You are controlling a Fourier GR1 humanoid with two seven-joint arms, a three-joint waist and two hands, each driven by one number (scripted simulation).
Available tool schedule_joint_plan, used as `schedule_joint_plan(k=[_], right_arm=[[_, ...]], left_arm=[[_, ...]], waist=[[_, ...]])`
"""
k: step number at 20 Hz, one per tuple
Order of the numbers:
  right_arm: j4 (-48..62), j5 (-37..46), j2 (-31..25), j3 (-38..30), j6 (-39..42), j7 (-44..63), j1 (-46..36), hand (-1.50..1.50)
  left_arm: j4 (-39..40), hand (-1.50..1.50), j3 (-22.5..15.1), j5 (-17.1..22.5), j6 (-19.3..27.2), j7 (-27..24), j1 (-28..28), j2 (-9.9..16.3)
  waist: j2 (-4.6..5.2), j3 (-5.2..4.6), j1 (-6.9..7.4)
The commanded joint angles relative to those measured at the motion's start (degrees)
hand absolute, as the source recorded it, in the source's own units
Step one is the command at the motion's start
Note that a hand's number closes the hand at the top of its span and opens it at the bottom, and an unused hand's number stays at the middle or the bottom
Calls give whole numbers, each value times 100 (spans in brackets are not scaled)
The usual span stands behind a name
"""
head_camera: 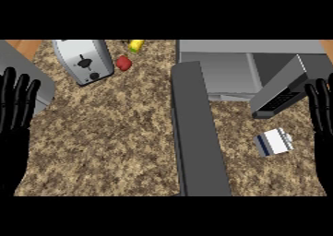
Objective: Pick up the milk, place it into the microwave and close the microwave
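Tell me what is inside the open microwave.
The microwave cavity shows only bare grey walls and floor; its right part is hidden behind the control panel. The milk carton lies outside on the counter.

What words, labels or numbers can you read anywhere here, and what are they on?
No text can be read.
Milk carton: only a dark blue stripe, no legible lettering.
Microwave control panel: marks too small to read.
Toaster: only dark knobs, no text.

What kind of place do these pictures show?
Most likely a kitchen counter: a speckled stone countertop carries a toaster, an open microwave and a small milk carton.
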Motion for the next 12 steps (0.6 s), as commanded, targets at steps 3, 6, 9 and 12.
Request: schedule_joint_plan(k=[3,6,9,12], right_arm=[[215,-578,-516,-862,419,178,-137,-150],[415,-1064,-880,-1485,1024,-391,449,-150],[104,-1827,-829,-1335,1423,-33,687,-150],[-218,-1922,-869,-1553,1280,391,704,-150]], left_arm=[[42,-150,435,394,-337,-3,339,233],[100,-150,-68,-80,-80,-86,378,-126],[-56,-150,135,1185,-346,262,656,-356],[-817,-150,-44,1208,-517,182,1598,-428]], waist=[[-169,61,-20],[-170,64,-53],[-182,61,-57],[-189,59,-13]])
